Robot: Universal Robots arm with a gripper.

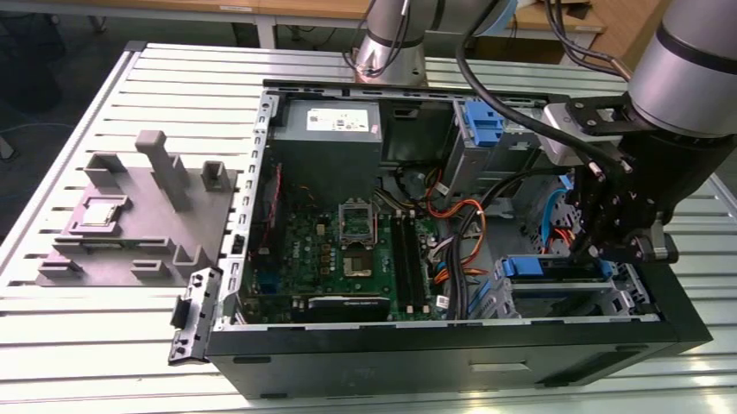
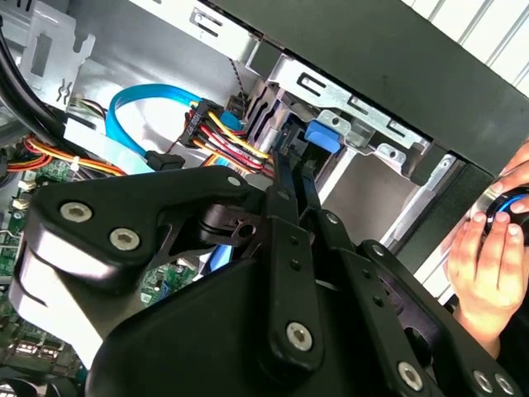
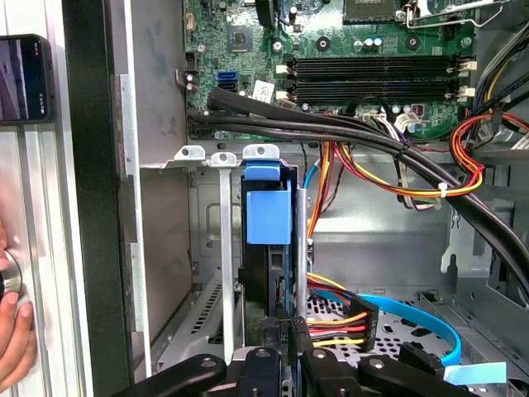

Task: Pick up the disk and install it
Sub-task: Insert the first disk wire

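- Seating the disk [image 3: 269, 217] is, by my reading, the step in hand: it stands on edge in the drive cage [image 3: 223, 248], straight ahead of the fingertips, with its blue frame tab facing me in the first wrist view.
- My gripper [image 3: 287, 321] has its fingers pressed almost together with a sliver between them. The tips are at the disk's near edge; I cannot tell whether they touch it.
- The disk looks well into its slot, so I judge the task to be late. I cannot see if it has latched.
- Finishing it calls for a push straight along the cage rails, with no sideways lean.
- Just beside the fingers, red, yellow and black power leads [image 3: 347, 314] and a blue data cable [image 3: 430, 322] crowd the cage. They could snag.
- Beyond the disk lies the motherboard [image 3: 331, 33], with thick black cables [image 3: 331, 128] crossing between.
- The open case [image 1: 461, 362] lies on a slatted metal table [image 1: 116, 328], with a grey fixture [image 1: 127, 233] well away from the fingers.
- A person's hand [image 2: 488, 248] rests outside the case wall, near the gripper.
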